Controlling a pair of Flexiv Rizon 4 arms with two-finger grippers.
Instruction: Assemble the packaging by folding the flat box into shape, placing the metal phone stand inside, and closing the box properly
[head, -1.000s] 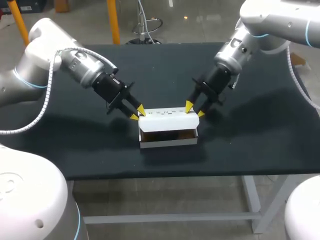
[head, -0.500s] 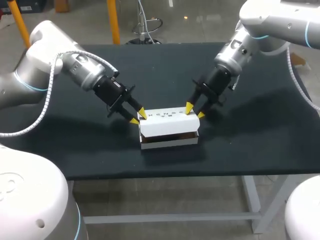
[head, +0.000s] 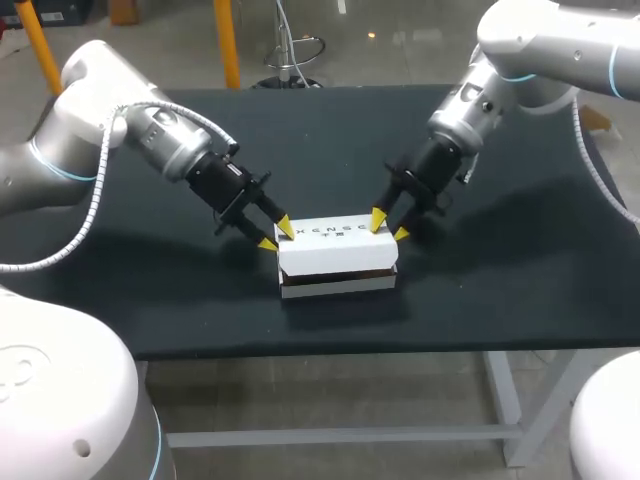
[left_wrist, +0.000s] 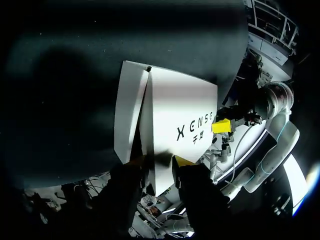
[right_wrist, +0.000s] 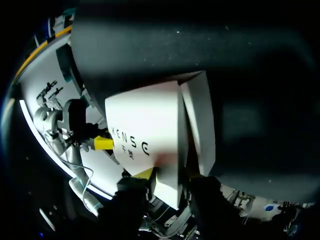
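A white box (head: 338, 284) sits at the middle of the black table (head: 150, 290). Its printed lid (head: 335, 245) is folded down over the body, with a thin dark gap along the front. My left gripper (head: 276, 232) is at the lid's left end, open, and the lid's corner (left_wrist: 160, 125) lies between its fingers. At the lid's right end my right gripper (head: 389, 226) is also open, straddling that corner (right_wrist: 172, 130). Each wrist view shows the other arm's yellow fingertip at the far end of the lid. The phone stand is hidden.
Wide stretches of bare black tabletop lie to the left, to the right and behind the box. The table's front edge (head: 330, 345) runs a short way in front of the box.
The lid has swung from partly raised down onto the box, covering the dark inside. Both grippers came down with it, and my left gripper's fingers have spread a little wider.
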